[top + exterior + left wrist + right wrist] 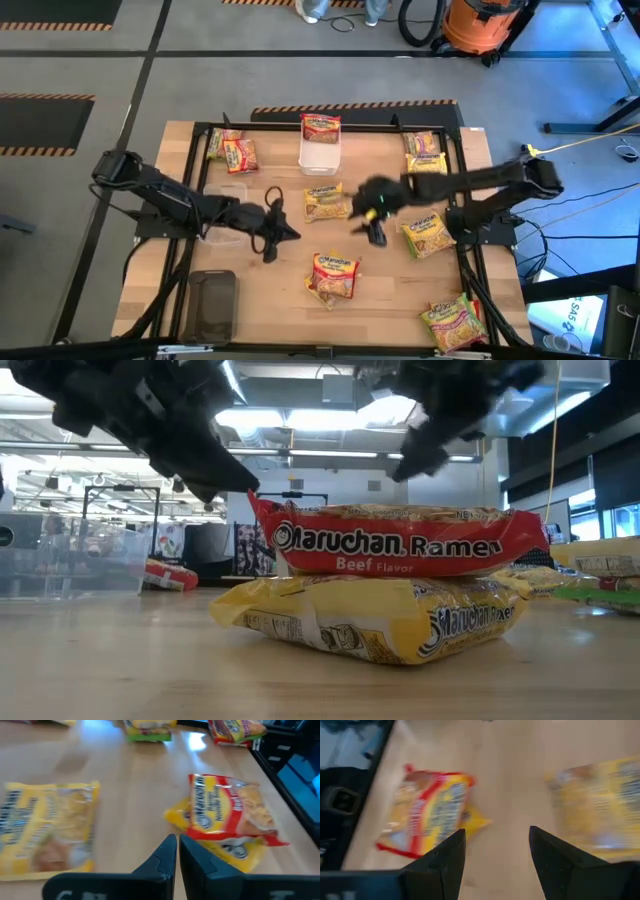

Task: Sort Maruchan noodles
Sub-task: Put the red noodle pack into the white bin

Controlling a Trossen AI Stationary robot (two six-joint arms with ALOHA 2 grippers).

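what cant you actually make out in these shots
- The yellow packet under the red beef packet: its flavour label, covered by the upper packet in every view.
- Contents of the white bin: a packet lies over its far end; too small in the high view.
- Yellow packet in the right wrist view: print blurred.
- Packets near the right corner: overlapping, so their count is uncertain.

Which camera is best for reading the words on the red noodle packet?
The low view: the red packet fills the middle, label facing the camera, resting on a yellow packet. The high view shows it small from above. The right wrist view shows it blurred.
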